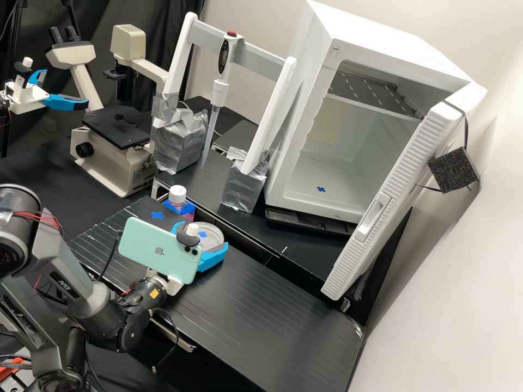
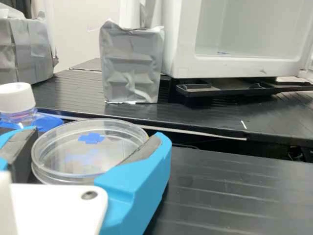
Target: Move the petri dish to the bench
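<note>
Blue fingers (image 2: 142,181) of the gripper (image 1: 201,236), parted by the width of the petri dish (image 2: 90,154), grip its opposite sides. The dish is level above or on the bench (image 1: 261,310); base contact cannot be determined. The coming move presumably turns on this vertical relation.

Microscope (image 1: 117,171), pipette (image 1: 219,93) and open white cabinet (image 1: 293,117)

The microscope stands at the high view's upper left. Near upper centre, the pipette hangs tip down from a white frame (image 1: 263,50) with silver-wrapped feet. At upper right, the cabinet holds a metal shelf (image 1: 376,93); a black block (image 1: 453,170) is strapped to its door (image 1: 389,188). A white-capped bottle (image 1: 177,194) sits left of centre.
</note>
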